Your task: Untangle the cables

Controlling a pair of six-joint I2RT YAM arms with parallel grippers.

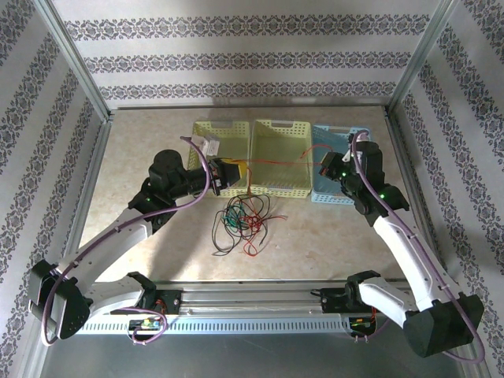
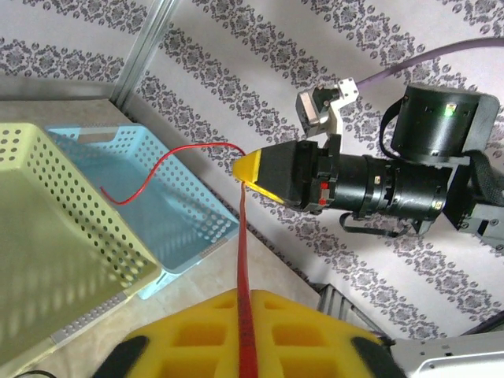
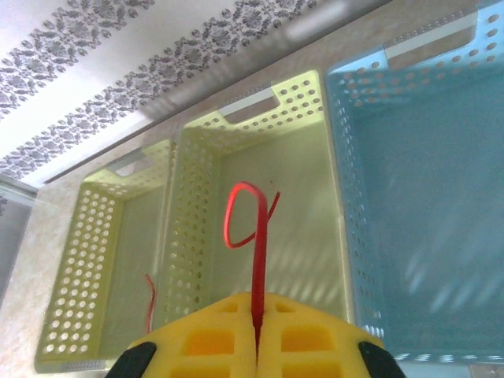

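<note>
Stretching straight between the two grippers, one red cable [image 2: 242,260] spans the air above the middle yellow basket [image 1: 277,191]. The rest of the cables [image 1: 242,223], a loose knot of red, dark and green strands, lies on the table [image 1: 339,244] just in front of that basket's near wall, about midway between the side edges. A reddish strand appears to drop from the raised span into the knot, so the red one is probably not yet free. The left gripper [image 1: 231,175] has its yellow pads pressed together on the cable near the basket's left rim. The right gripper [image 3: 256,313] is likewise clamped on it, near where the middle basket meets the blue basket [image 1: 332,197], with a free end curling beyond its tips. To pull well, the arms should likely draw apart and upward slowly, watching the knot. If the whole heap lifts, it would be better to ease off and regrip nearer the snag than to tighten it, since thin wire may slip through the pads.
</note>
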